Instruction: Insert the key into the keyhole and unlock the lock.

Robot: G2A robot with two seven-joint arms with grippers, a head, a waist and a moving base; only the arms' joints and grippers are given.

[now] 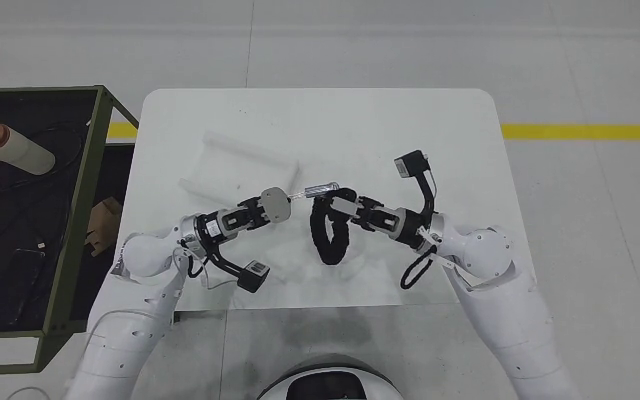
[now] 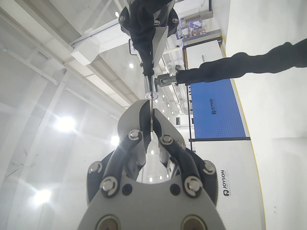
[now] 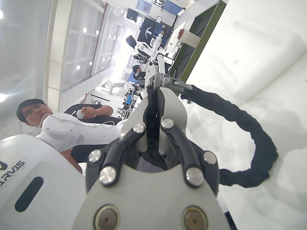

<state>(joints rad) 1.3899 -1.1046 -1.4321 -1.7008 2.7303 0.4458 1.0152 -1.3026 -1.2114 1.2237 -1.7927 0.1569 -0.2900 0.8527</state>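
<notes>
My left gripper (image 2: 150, 105) is shut on the thin metal key (image 2: 151, 118), held edge-on between its pads. The key's tip reaches the silver end (image 2: 148, 82) of the lock; I cannot tell how deep it sits. The lock is a black fabric-covered cable lock (image 3: 242, 120), and my right gripper (image 3: 154, 92) is shut on it near its metal head (image 3: 157, 78). In the top view the left gripper (image 1: 288, 203) and right gripper (image 1: 330, 203) meet nose to nose above the table's middle, with the cable loop (image 1: 330, 240) hanging in the air above the table.
A white shallow tray (image 1: 240, 165) lies on the white table (image 1: 400, 120) just behind the left gripper. A green-framed cart (image 1: 85, 200) with cables and a paper roll (image 1: 25, 150) stands against the table's left edge.
</notes>
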